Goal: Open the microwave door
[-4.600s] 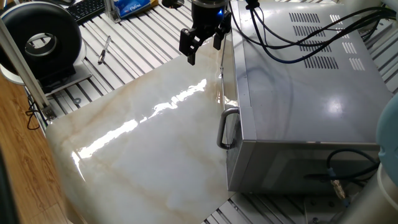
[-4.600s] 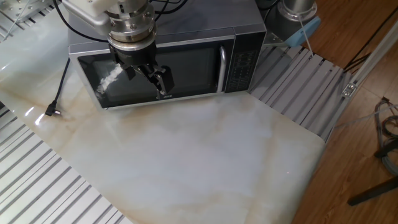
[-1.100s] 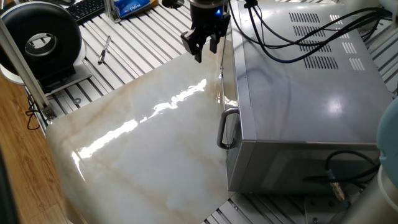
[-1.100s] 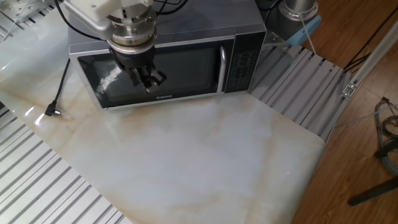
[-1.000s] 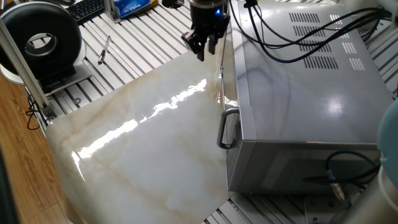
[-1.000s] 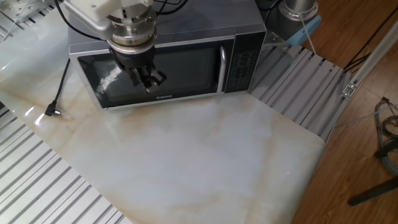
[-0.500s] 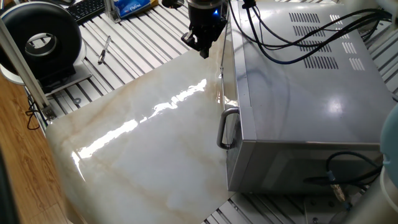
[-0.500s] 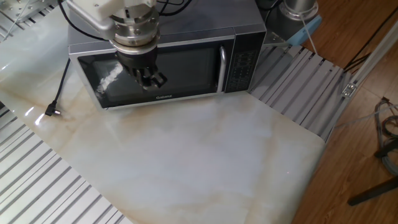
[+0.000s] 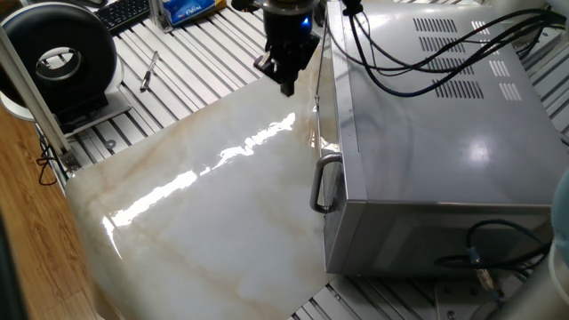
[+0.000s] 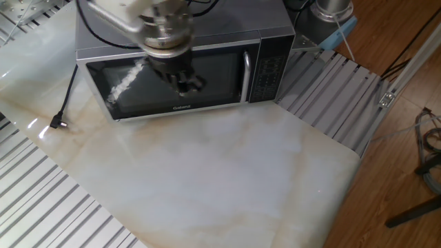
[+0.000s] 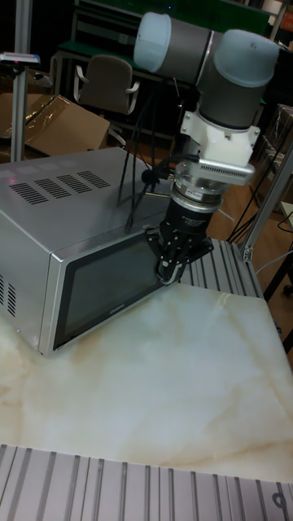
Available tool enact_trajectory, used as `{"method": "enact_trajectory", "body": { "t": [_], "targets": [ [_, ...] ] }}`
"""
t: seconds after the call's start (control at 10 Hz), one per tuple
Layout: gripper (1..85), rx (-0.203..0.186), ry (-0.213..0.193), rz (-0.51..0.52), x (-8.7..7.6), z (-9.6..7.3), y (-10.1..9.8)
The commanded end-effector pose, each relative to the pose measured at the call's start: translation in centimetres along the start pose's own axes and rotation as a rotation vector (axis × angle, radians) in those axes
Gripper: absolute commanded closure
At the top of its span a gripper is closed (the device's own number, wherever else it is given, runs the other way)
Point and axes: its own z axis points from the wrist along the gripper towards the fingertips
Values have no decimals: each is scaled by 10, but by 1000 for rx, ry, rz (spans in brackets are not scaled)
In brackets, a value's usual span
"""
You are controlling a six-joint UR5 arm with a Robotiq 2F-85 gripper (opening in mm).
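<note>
The microwave (image 9: pixel 436 133) stands shut on the marble slab. Its door (image 10: pixel 217 72) has a dark window and a curved silver handle (image 10: pixel 246 76) beside the control panel. The handle (image 9: pixel 324 182) also shows in one fixed view, where the door is seen edge-on. My gripper (image 10: pixel 185 84) hangs just in front of the door glass, left of the handle and motion-blurred. Its fingers are shut together on nothing. In one fixed view the gripper (image 9: pixel 285 78) points down by the door's far end. The tall view shows the gripper (image 11: pixel 169 266) close to the door (image 11: pixel 106 295).
A black ring-shaped device (image 9: pixel 59 59) stands at the far left, with a keyboard (image 9: pixel 124 12) and a pen-like tool (image 9: pixel 148 71) behind the slab (image 9: pixel 204 213). Black cables (image 9: pixel 418 53) drape over the microwave top. A loose plug (image 10: pixel 58 124) lies left of the microwave.
The fingers, open 4.6 s ago, have closed. In the last half second the gripper has slid along the door front toward the handle side.
</note>
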Motion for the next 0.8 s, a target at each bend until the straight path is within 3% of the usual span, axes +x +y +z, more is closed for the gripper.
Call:
{"method": "enact_trajectory", "body": {
  "t": [0.0,0.2,0.4,0.5,0.6,0.7],
  "targets": [
    [847,30,36,-76,30,-2,37],
    [847,24,32,-130,41,4,57],
    [847,49,86,-159,65,3,58],
    [847,3,109,-186,75,2,70],
    [847,-53,75,-211,71,3,87],
    [847,-35,70,-254,72,4,85]
  ]
}}
